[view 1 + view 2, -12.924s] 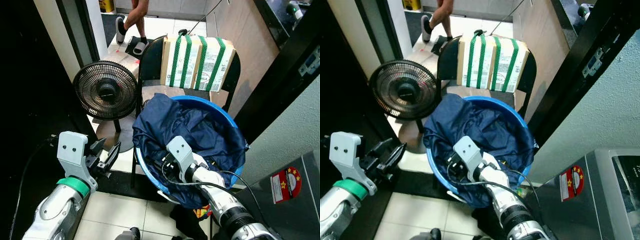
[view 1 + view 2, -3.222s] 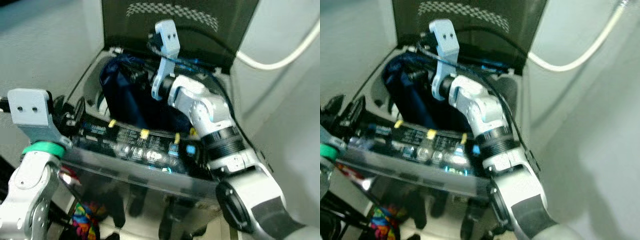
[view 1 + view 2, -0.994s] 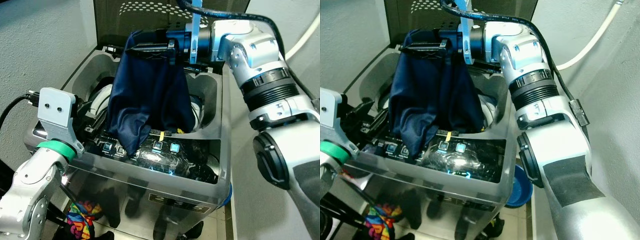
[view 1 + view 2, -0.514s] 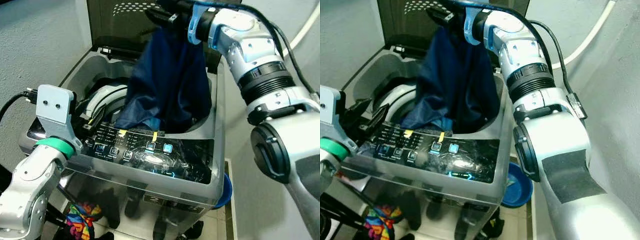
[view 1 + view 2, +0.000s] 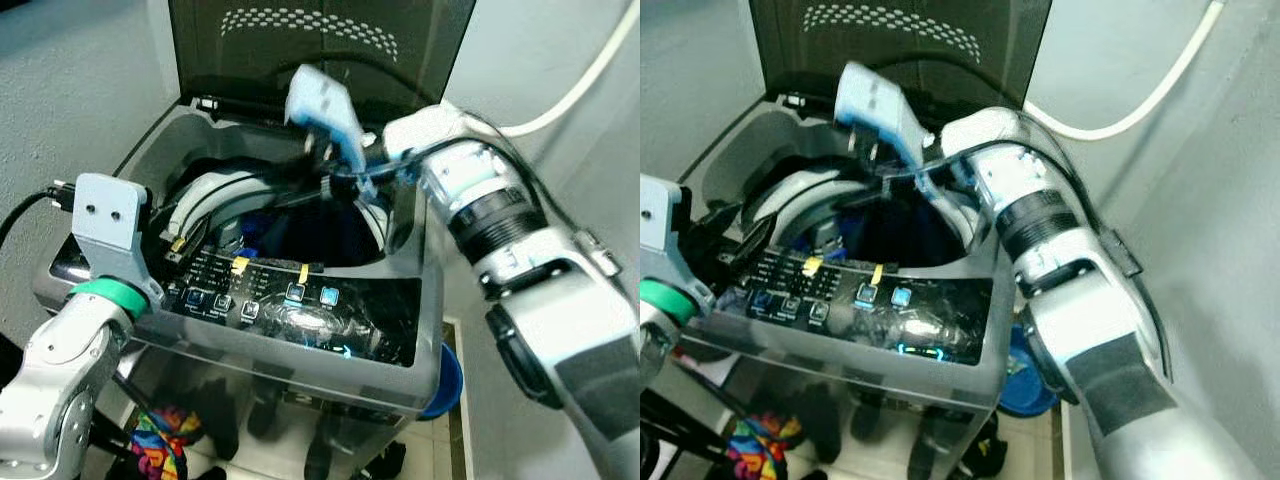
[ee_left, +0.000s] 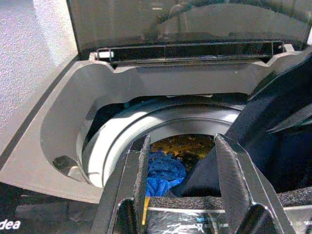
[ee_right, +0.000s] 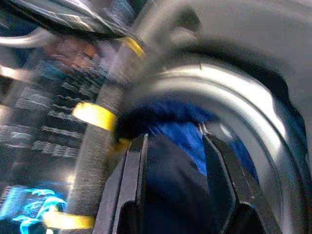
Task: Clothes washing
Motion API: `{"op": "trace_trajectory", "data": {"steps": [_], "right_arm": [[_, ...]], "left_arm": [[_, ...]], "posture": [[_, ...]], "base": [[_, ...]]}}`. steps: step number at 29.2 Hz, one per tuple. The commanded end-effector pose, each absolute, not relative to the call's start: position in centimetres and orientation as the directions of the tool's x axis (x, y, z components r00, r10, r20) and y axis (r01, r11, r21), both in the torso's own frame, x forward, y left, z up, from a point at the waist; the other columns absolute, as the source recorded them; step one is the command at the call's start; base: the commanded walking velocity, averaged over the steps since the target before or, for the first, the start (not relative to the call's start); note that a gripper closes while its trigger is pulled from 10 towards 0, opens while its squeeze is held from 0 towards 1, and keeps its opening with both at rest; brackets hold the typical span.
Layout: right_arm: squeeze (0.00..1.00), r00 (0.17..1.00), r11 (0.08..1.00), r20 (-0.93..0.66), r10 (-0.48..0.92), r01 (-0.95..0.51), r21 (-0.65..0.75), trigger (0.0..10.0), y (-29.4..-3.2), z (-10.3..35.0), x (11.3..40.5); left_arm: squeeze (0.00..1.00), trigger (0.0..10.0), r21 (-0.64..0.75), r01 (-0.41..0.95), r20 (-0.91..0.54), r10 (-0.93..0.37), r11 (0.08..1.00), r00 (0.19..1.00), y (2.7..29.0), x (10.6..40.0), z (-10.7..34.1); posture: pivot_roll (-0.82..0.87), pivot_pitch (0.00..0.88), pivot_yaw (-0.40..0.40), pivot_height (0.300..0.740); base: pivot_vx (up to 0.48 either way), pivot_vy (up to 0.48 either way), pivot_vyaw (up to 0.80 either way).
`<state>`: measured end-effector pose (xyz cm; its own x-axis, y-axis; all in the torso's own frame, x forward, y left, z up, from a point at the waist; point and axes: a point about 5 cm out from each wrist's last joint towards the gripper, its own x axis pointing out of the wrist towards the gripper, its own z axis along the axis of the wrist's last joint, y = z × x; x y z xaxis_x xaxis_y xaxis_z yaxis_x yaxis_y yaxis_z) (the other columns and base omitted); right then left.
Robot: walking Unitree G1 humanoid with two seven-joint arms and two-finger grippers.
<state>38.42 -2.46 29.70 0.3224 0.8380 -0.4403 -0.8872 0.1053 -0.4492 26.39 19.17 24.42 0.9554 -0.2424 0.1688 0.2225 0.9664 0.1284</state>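
A grey top-loading washing machine [image 5: 150,160] stands before me with its dark lid [image 5: 320,50] raised. My right arm reaches down into the drum, where my right gripper [image 7: 174,146] is open over a navy garment [image 5: 335,235] that lies loose below its fingers [image 7: 134,185]. A bright blue cloth [image 6: 163,168] lies lower in the drum beside the navy one. At the machine's front left corner my left gripper [image 6: 183,144] is open and holds nothing, pointing over the control panel [image 5: 260,300] toward the drum.
A white hose [image 5: 570,90] runs along the wall at the back right. A blue basin [image 5: 448,385] sits on the floor to the right of the machine. A colourful cloth [image 5: 165,440] lies on the floor at its front left. Grey walls close in on both sides.
My right gripper has dropped from high above the machine down into the drum, taking the navy garment with it. The garment no longer hangs over the opening. The left arm has held still meanwhile.
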Motion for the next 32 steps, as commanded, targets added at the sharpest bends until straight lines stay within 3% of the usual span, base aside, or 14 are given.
{"op": "trace_trajectory", "data": {"steps": [1,4,6,8,11,13,14,15,19,22,29,30,31,32], "right_arm": [[0.00,0.373,0.173,-0.423,0.826,-0.881,-0.440,10.0,-2.6,29.6,38.8],[0.00,0.425,0.315,-0.292,0.857,-0.879,-0.357,10.0,-2.1,30.7,39.1],[0.00,0.452,0.451,-0.017,0.892,-0.887,0.100,10.0,-1.4,33.3,39.2],[0.00,0.429,0.337,0.101,0.898,-0.817,0.468,10.0,-1.2,34.2,38.8],[0.00,0.412,0.309,0.098,0.906,-0.800,0.515,10.0,-1.2,34.0,38.7],[0.00,0.480,0.418,-0.235,0.845,-0.867,-0.270,10.0,-2.8,31.3,39.4],[0.00,0.480,0.418,-0.235,0.845,-0.867,-0.270,10.0,-2.8,31.3,39.4],[0.00,0.520,0.067,-0.366,0.772,-0.639,-0.766,10.0,-2.1,30.4,38.5],[0.00,0.509,-0.064,-0.220,0.832,-0.307,-0.950,10.0,-1.1,32.8,37.3],[0.00,0.509,0.285,-0.095,0.855,-0.616,-0.734,10.0,-1.1,34.6,38.1],[0.00,0.487,0.401,-0.056,0.871,-0.774,-0.490,10.0,-0.4,34.4,38.3],[0.65,0.470,0.406,-0.044,0.881,-0.802,-0.437,10.0,-0.4,34.1,38.2],[0.65,0.470,0.406,-0.044,0.881,-0.802,-0.437,10.0,-0.4,34.1,38.2],[1.00,0.459,0.397,-0.044,0.887,-0.809,-0.433,10.0,-0.4,33.9,38.1]], "left_arm": [[0.00,10.0,0.114,0.217,0.160,-0.233,0.970,0.959,19.3,26.4,24.3],[0.00,10.0,0.106,0.209,0.165,-0.224,0.972,0.960,19.3,26.4,24.4],[0.00,10.0,0.078,0.185,0.176,-0.196,0.980,0.965,19.6,26.5,24.6],[0.00,10.0,0.060,0.157,0.185,-0.166,0.986,0.969,20.0,26.6,24.7],[0.00,10.0,0.055,0.147,0.187,-0.155,0.988,0.970,20.1,26.6,24.8],[0.00,10.0,0.056,0.130,0.191,-0.138,0.990,0.972,20.3,26.6,24.9],[0.00,10.0,0.056,0.130,0.191,-0.138,0.990,0.972,20.3,26.6,24.9],[0.00,10.0,0.056,0.121,0.192,-0.129,0.991,0.973,20.5,26.6,24.9],[0.00,10.0,0.056,0.114,0.190,-0.122,0.992,0.974,20.6,26.5,24.9],[0.00,10.0,0.053,0.113,0.189,-0.121,0.992,0.975,20.6,26.6,24.9],[0.00,10.0,0.046,0.115,0.189,-0.121,0.992,0.974,20.6,26.8,25.0],[0.00,10.0,0.047,0.115,0.188,-0.122,0.992,0.975,20.6,26.8,25.0],[0.00,10.0,0.047,0.115,0.188,-0.122,0.992,0.975,20.6,26.8,25.0],[0.00,10.0,0.047,0.117,0.188,-0.123,0.992,0.974,20.5,26.8,25.0]], "posture": [[0.20,0.040,0.010,0.740],[0.20,0.042,0.013,0.740],[0.20,0.042,0.013,0.740],[0.20,0.044,0.012,0.740],[0.20,0.044,0.012,0.740],[0.20,0.046,0.009,0.740],[0.20,0.046,0.009,0.740],[0.20,0.049,0.009,0.740],[0.20,0.049,0.009,0.740],[0.20,0.048,0.010,0.740],[0.20,0.045,0.019,0.740],[0.20,0.045,0.017,0.740],[0.20,0.045,0.017,0.740],[0.20,0.045,0.017,0.740]], "base": [[0.000,0.000,0.00],[0.000,0.000,0.00],[0.000,0.000,0.00],[0.000,0.000,0.00],[0.000,0.000,0.00],[0.000,0.000,0.00],[0.000,0.000,0.00],[0.000,0.000,0.00],[0.000,0.000,0.00],[0.000,0.000,0.00],[0.000,0.000,0.00],[0.000,0.000,0.00],[0.000,0.000,0.00],[0.000,0.000,0.00]]}}
